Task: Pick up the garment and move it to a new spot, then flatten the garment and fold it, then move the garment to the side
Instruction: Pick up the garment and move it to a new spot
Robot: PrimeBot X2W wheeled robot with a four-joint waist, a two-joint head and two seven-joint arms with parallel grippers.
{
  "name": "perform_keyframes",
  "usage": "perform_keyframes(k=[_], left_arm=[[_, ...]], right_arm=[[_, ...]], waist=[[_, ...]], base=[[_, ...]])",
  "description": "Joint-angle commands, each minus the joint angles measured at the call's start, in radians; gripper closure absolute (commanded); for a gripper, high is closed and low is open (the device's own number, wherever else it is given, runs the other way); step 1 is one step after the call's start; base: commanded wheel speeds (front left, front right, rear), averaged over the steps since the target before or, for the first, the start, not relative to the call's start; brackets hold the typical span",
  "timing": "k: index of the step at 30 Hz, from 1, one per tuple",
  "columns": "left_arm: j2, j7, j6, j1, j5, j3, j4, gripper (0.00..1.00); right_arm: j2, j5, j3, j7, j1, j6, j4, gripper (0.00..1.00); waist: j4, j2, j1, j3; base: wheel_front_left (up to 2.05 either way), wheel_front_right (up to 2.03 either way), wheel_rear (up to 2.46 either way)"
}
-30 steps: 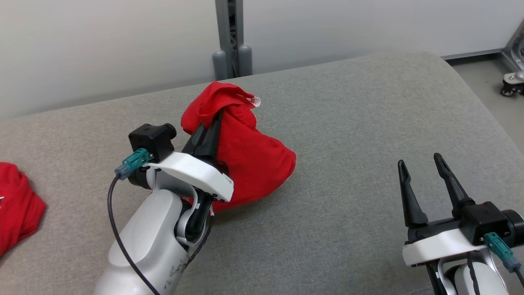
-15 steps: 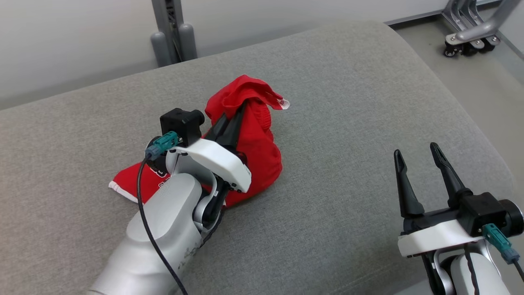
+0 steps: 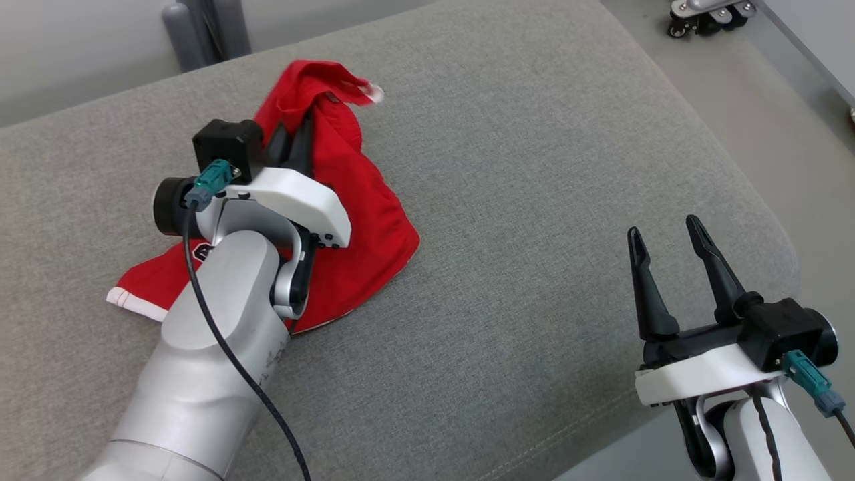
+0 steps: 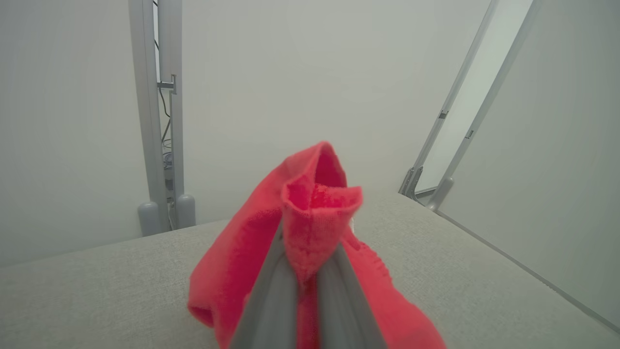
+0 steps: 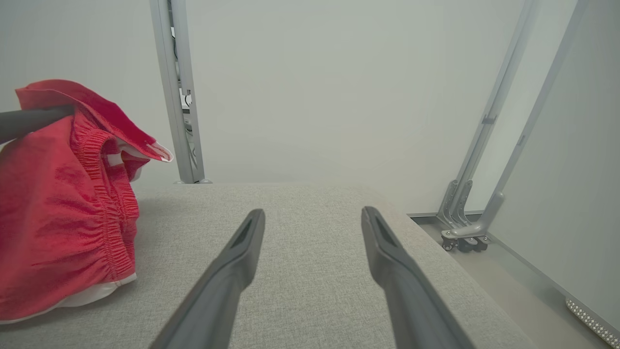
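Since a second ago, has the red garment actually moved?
Yes. Shut in the left pincer, the red garment went right: it sat directly before the grey post, now lies right of it.

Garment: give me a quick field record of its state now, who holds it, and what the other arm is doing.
garment: red, bunched, top pulled up, lower part lying on the grey cushion
left gripper: shut on a top fold of the garment
right gripper: open, empty, apart from the garment to its left
fold state: not flattened, not folded
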Motion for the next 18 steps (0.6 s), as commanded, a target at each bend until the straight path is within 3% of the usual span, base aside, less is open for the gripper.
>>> perform_keyframes(k=[1, 8, 9, 10, 18], left_arm=[[0.004, -0.004, 0.011, -0.008, 0.027, 0.023, -0.008, 1.0], [0.004, -0.005, 0.015, 0.021, 0.106, 0.105, 0.023, 1.0], [0.004, -0.004, 0.016, 0.029, 0.097, 0.106, 0.061, 0.06], [0.003, -0.004, 0.009, 0.022, 0.095, 0.098, 0.086, 0.0], [0.002, -0.003, -0.018, -0.007, 0.057, 0.062, 0.149, 0.0]], right_arm=[[-0.003, 0.009, 0.004, -0.005, -0.01, 0.0, -0.004, 0.0], [-0.003, 0.024, 0.021, -0.005, -0.02, 0.0, -0.002, 0.0], [-0.003, 0.025, 0.023, -0.005, -0.022, 0.0, 0.0, 0.0], [-0.003, 0.025, 0.025, -0.005, -0.024, 0.0, 0.001, 0.0], [-0.004, 0.015, 0.016, -0.005, -0.028, 0.0, 0.01, 0.0]], waist=[[-0.01, -0.0001, 0.0, 0.013], [-0.021, -0.0001, 0.0, 0.032], [-0.022, -0.0001, 0.0, 0.032], [-0.022, -0.0001, 0.0, 0.034], [0.009, -0.0001, 0.0, 0.016]], base=[[0.0, 0.0, 0.0], [0.0, 0.0, 0.0], [0.0, 0.0, 0.0], [0.0, 0.0, 0.0], [0.0, 0.0, 0.0]])
